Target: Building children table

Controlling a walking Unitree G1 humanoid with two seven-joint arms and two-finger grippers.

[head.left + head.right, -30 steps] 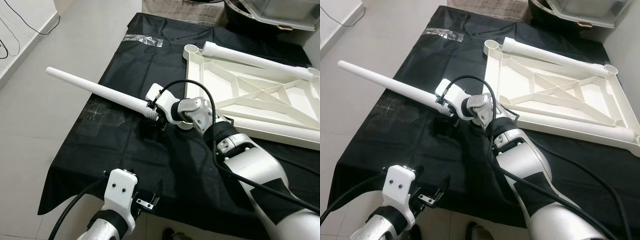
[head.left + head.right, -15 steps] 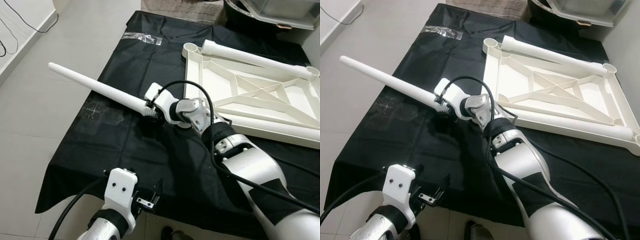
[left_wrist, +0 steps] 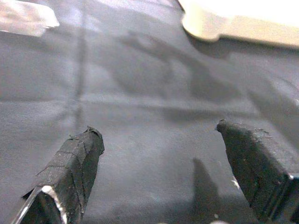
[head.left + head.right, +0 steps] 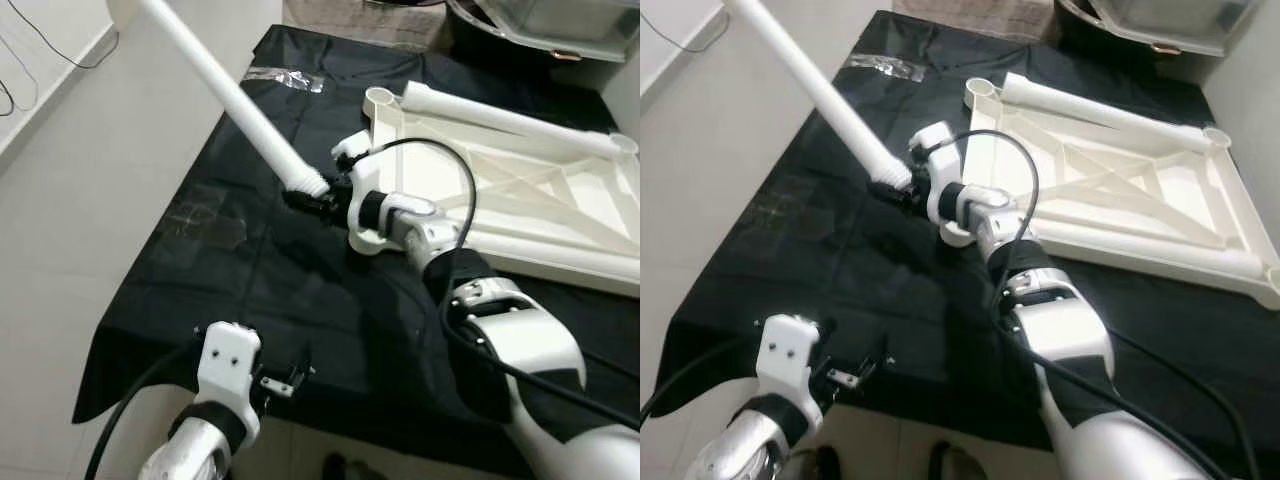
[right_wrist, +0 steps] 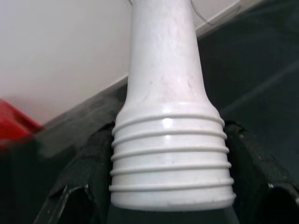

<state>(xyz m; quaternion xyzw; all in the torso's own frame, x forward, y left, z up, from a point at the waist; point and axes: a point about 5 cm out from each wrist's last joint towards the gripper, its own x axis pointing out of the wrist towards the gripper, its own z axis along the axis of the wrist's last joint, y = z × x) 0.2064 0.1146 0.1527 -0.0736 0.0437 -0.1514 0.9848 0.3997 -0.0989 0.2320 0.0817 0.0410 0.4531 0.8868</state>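
One long white tapered plastic table leg point(image 4: 232, 92), clamped at its threaded end by the right gripper point(image 4: 318, 193) jaws, slants toward 10 o'clock; the upturned white tabletop's corner socket point(image 4: 380, 98) lies at 1 o'clock. Left gripper point(image 3: 161, 172) jaws hang apart.

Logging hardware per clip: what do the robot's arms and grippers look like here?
Both arms are glossy silver-white shells with black joint bands and thick black cables looping outside. The right gripper and left gripper each have two long black fingers; the left's look wrapped in black tape. A white block with two dark holes sits at the left wrist.
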